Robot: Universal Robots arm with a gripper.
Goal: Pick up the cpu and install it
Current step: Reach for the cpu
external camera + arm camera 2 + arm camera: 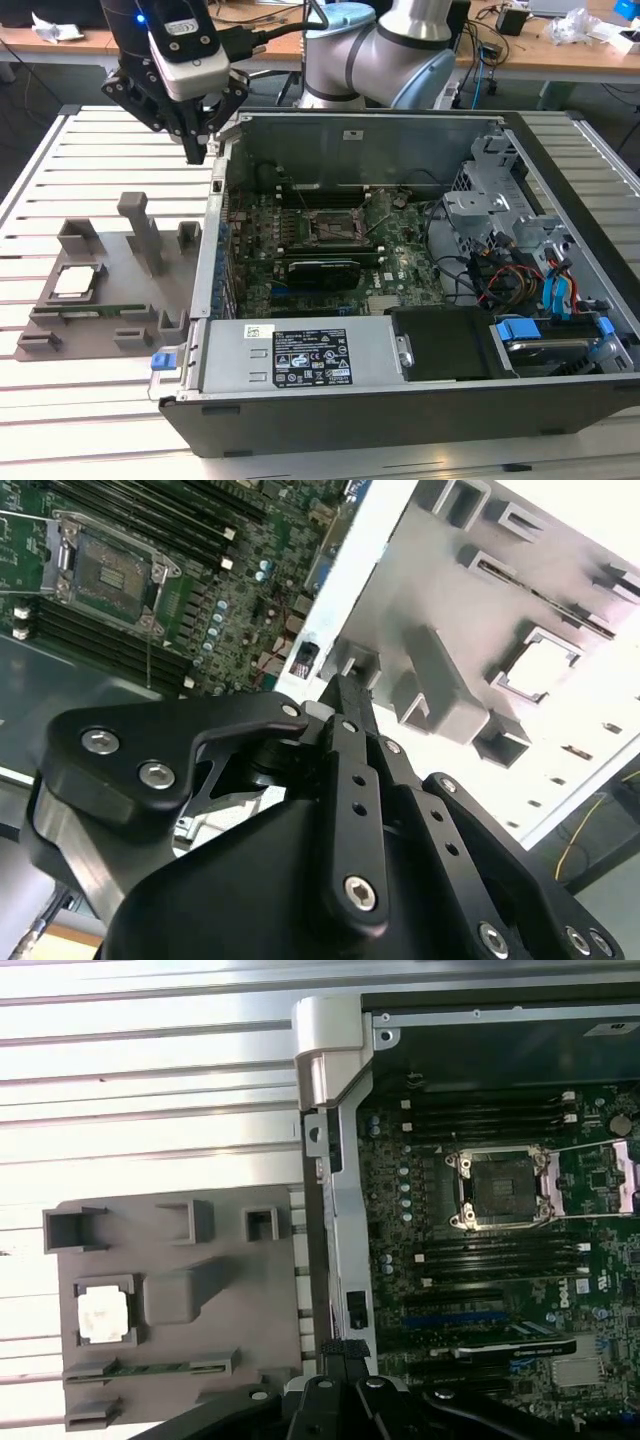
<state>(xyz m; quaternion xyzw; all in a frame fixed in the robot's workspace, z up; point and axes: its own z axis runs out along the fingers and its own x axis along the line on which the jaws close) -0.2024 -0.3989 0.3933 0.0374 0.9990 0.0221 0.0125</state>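
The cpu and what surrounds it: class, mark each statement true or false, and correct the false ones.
1. The cpu lies in the grey holder on the slatted table. True.
2. The gripper is carrying the cpu. False: it is shut on nothing and hangs above the table, beside the computer case.
3. The cpu socket on the motherboard has no chip in it. True.
4. The computer case has its side panel on. False: it lies open, with the motherboard showing.
5. The holder is at the exterior view's right of the case. False: it is at the exterior view's left.
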